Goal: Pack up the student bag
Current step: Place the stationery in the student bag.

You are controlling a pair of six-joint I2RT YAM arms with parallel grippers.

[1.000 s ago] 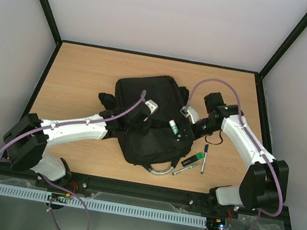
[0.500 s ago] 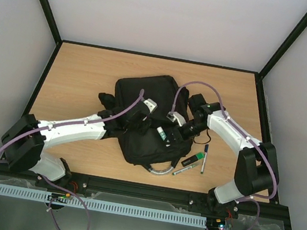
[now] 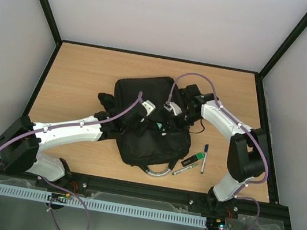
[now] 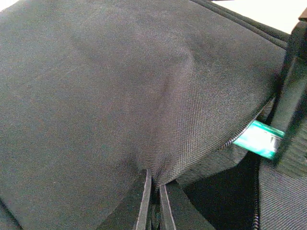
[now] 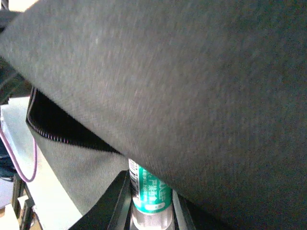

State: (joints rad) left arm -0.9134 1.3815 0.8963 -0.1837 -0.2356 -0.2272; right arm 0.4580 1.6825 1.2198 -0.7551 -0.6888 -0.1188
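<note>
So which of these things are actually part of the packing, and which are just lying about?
In use: student bag, pinched by the left end effector; green-labelled tube, held by the right end effector.
Lying about: green-and-black marker, slim pale pen, black pen, all on the table beside the bag.

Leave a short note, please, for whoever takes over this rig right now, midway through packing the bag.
Grippers: the left gripper is shut, pinching a fold of the bag and lifting its mouth open. The right gripper is shut on a green-labelled tube, whose far end is under the bag's flap.
Where: the bag lies mid-table.
Done: the mouth is open and the tube is at the opening, not yet released.
Left: drop the tube inside, then pack the three things lying on the table right of the bag: a green-and-black stick, a marker and a pen.
</note>
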